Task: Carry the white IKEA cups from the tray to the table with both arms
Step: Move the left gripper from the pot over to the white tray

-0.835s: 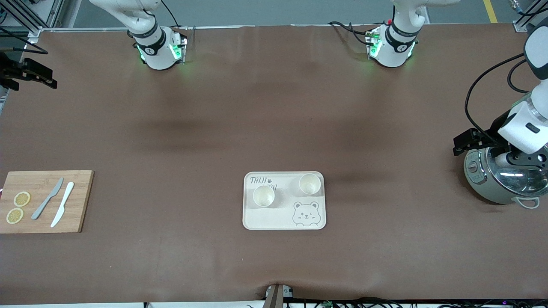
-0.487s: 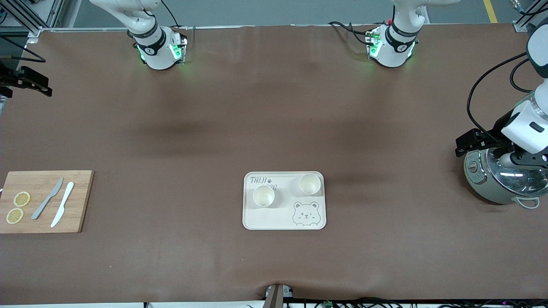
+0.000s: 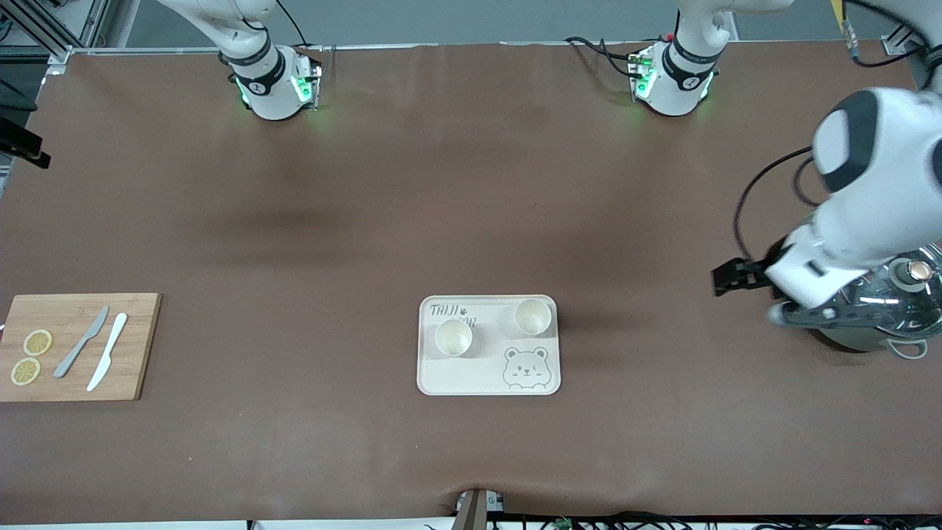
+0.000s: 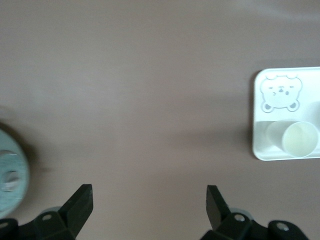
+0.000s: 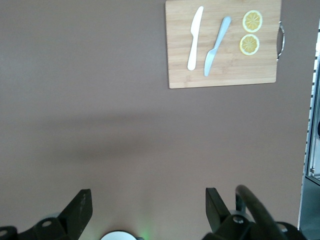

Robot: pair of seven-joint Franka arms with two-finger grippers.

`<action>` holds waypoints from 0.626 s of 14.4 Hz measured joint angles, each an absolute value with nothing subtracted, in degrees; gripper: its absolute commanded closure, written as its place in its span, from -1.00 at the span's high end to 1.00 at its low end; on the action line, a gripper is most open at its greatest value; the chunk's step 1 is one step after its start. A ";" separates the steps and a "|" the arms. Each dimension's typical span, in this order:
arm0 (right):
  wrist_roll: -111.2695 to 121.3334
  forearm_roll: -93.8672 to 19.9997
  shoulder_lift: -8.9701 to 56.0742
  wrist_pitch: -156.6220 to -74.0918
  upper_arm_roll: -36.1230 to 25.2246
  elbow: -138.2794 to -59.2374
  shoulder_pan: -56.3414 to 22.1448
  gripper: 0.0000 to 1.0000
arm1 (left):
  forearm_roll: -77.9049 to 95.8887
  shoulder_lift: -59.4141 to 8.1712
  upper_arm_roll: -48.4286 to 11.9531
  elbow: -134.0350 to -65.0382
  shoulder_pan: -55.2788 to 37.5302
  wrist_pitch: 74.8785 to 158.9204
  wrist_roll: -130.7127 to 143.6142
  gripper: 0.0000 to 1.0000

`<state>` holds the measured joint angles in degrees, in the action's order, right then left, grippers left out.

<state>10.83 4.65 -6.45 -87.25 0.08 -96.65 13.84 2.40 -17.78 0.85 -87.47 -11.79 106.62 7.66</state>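
Cups are sitting on the bear tray [image 3: 489,379], which we are seeing near the middle of the desk, toward the edge nearest the front camera. One white cup [image 3: 453,338] is standing upright by the tray's lettered corner; the other white cup [image 3: 532,316] is standing at the corner toward the left arm's end. We are finding the left gripper [image 4: 149,202] hanging with its fingers spread and nothing between them, over bare desk beside the grey-green pot [image 3: 879,327] at the left arm's end. The right gripper [image 5: 146,207] is also released and empty, up over the right arm's end of the desk. A cutting board [image 3: 77,346] with two knives and lemon slices is lying at that end.
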 measured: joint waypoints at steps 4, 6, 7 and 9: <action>10.99 4.54 -6.51 -89.63 0.40 -96.59 14.71 1.00 | 2.40 -23.45 0.77 -83.14 -16.80 106.99 12.67 1.00; 11.98 4.37 -6.53 -90.15 0.82 -96.54 14.70 1.00 | 2.40 -25.79 0.77 -81.79 -18.05 107.05 13.93 1.00; 12.75 4.22 -6.54 -90.18 0.98 -96.52 14.62 1.00 | 2.40 -26.79 0.76 -81.37 -18.57 107.24 14.70 1.00; 13.13 3.94 -6.55 -90.18 1.27 -96.53 13.94 1.00 | 2.40 -28.51 0.74 -80.97 -19.80 107.46 16.99 1.00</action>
